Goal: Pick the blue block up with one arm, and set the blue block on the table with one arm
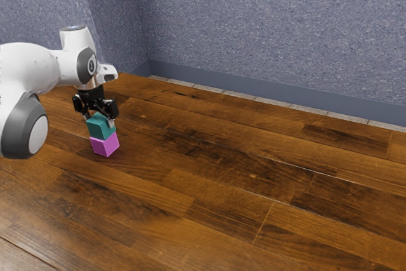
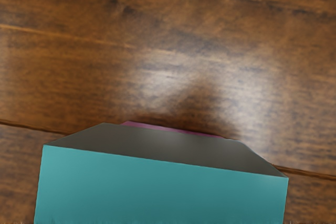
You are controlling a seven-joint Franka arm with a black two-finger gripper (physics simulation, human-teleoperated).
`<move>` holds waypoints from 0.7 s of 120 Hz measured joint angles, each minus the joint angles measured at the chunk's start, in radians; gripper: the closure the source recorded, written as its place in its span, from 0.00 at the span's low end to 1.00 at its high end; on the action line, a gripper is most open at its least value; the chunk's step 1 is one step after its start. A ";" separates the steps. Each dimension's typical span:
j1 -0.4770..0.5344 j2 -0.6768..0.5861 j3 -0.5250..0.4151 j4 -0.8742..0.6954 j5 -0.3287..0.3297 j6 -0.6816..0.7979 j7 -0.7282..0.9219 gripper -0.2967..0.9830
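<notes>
Your gripper [image 1: 99,120] looks open, its fingers [image 1: 112,122] standing apart on two sides of the blue-green block [image 1: 98,130]. The block sits on the pink block [image 1: 105,146], at the exterior view's left on the wooden floor [image 1: 222,176]. Your arm [image 1: 35,65] reaches in from that view's left, with the hand pointing down just above the stack.

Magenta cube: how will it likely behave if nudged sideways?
The magenta cube looks stiff, given its crisp edges. With flat faces, it would probably slide on the brown wooden surface rather than roll. The teal block above it might shift.
</notes>
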 joint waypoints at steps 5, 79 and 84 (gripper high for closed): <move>0.000 0.002 0.000 -0.002 -0.001 0.003 0.004 0.25; -0.026 -0.044 -0.004 -0.002 0.015 0.022 0.020 0.52; -0.058 -0.047 -0.005 0.000 0.014 0.023 0.019 0.51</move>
